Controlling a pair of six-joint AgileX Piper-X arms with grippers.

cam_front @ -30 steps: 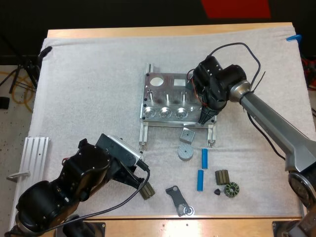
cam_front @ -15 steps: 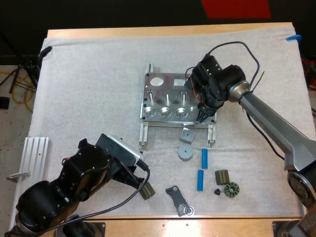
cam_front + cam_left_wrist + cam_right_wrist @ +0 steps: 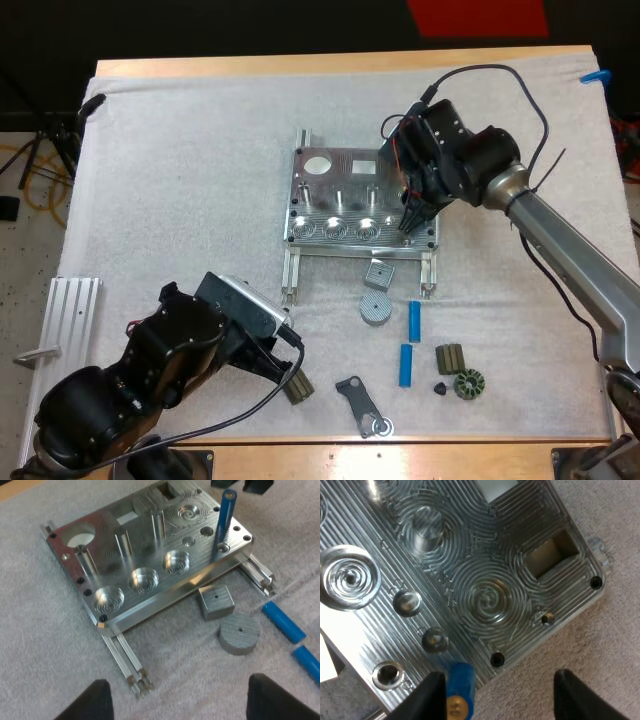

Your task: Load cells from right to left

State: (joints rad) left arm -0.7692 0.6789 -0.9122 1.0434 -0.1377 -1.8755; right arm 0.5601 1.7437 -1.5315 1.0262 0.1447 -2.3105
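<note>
The metal fixture lies mid-mat. One blue cylinder stands upright in the hole at its front right corner. My right gripper hovers over that corner, open; the cylinder's top is beside one finger and clear of the other. Two more blue cylinders lie on the mat in front of the fixture. My left gripper is open near the mat's front, facing the fixture, with nothing between its fingers.
A grey square block and a grey disc sit just before the fixture. Small dark parts, a dark bracket and a dark piece lie near the front. An aluminium rail lies on the mat's left edge.
My right arm has drawn back to the right and up, and its gripper has shifted slightly away from the fixture's front right corner. The left arm has not moved.
</note>
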